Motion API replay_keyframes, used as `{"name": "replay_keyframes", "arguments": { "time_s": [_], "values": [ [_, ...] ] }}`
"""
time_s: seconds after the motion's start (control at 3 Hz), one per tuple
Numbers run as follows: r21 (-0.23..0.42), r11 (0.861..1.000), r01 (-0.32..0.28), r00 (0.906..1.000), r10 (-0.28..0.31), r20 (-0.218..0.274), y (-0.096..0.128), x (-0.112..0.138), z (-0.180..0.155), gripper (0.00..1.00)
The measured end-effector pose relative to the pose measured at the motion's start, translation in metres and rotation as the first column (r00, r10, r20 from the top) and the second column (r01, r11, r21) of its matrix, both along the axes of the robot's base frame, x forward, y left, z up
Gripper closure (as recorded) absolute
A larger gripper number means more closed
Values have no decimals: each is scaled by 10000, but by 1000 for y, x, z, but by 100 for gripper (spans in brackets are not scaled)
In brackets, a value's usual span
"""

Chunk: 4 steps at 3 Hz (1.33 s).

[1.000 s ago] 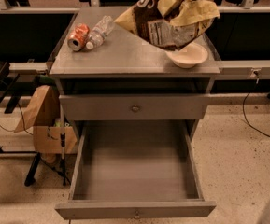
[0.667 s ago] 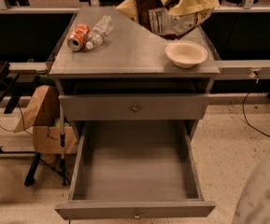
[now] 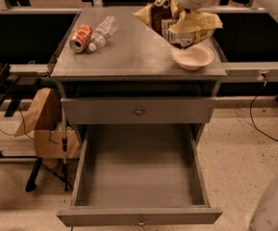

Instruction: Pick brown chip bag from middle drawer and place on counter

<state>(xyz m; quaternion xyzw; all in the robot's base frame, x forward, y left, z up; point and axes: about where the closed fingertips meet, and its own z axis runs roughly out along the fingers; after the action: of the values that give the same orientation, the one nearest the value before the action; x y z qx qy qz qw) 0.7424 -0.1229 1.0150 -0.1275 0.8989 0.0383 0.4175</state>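
The brown chip bag [image 3: 160, 19], dark brown with crumpled pale yellow ends, hangs just above the back right of the counter [image 3: 129, 49], over the far rim of a white bowl. My gripper [image 3: 181, 7], white, comes in from the top edge and is shut on the bag's upper part. The middle drawer [image 3: 138, 216] is pulled fully out below, and its grey inside is bare.
A white bowl [image 3: 193, 57] sits on the counter's right front. An orange soda can [image 3: 81, 37] and a clear plastic bottle [image 3: 102, 32] lie at its back left. The upper drawer [image 3: 138, 110] is closed. A paper bag [image 3: 40, 112] and a box [image 3: 52, 143] stand at the left.
The gripper and the bag shifted a little back and up, then came down again toward the bowl's far rim. The drawers, can and bottle have not moved.
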Motion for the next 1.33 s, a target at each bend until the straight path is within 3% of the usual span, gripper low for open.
{"name": "replay_keyframes", "arguments": {
  "time_s": [0.33,0.67,1.0,1.33],
  "values": [
    [-107,9963,851,9948,-843,564,11,28,-29,100],
    [-343,9860,1633,9787,-1575,1316,12,44,-27,100],
    [-421,9640,2627,9502,-2508,1849,10,53,-15,100],
    [67,9543,2989,9361,-2945,1925,8,54,-10,100]
  ]
}}
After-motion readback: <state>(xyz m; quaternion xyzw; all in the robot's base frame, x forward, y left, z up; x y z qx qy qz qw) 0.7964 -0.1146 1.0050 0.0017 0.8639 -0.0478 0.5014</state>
